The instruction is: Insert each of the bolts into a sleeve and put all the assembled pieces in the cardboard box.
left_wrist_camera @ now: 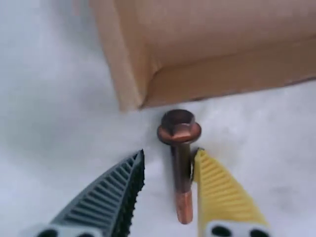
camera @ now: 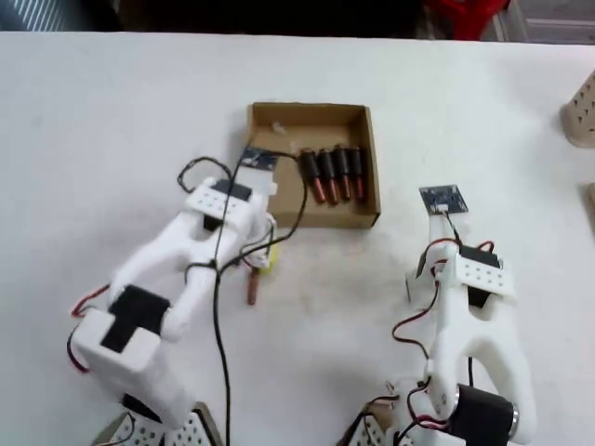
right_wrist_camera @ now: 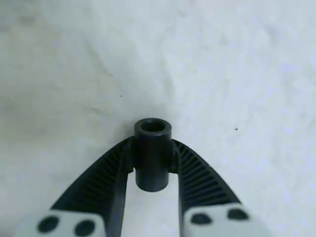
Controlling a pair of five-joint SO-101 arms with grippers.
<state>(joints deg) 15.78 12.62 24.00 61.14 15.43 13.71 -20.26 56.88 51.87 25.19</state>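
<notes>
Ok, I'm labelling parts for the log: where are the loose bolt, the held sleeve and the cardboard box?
loose bolt (left_wrist_camera: 178, 131), left wrist view, on its hex head.
sleeve (right_wrist_camera: 153, 163), right wrist view, on its side wall.
cardboard box (camera: 316, 128), high view, on its bare floor.

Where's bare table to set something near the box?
Free: white table outside the left arm, and between it and the right arm. Crowded: the brown cardboard box's near corner, where the left gripper straddles the copper bolt; four assembled pieces fill its right-arm half.
</notes>
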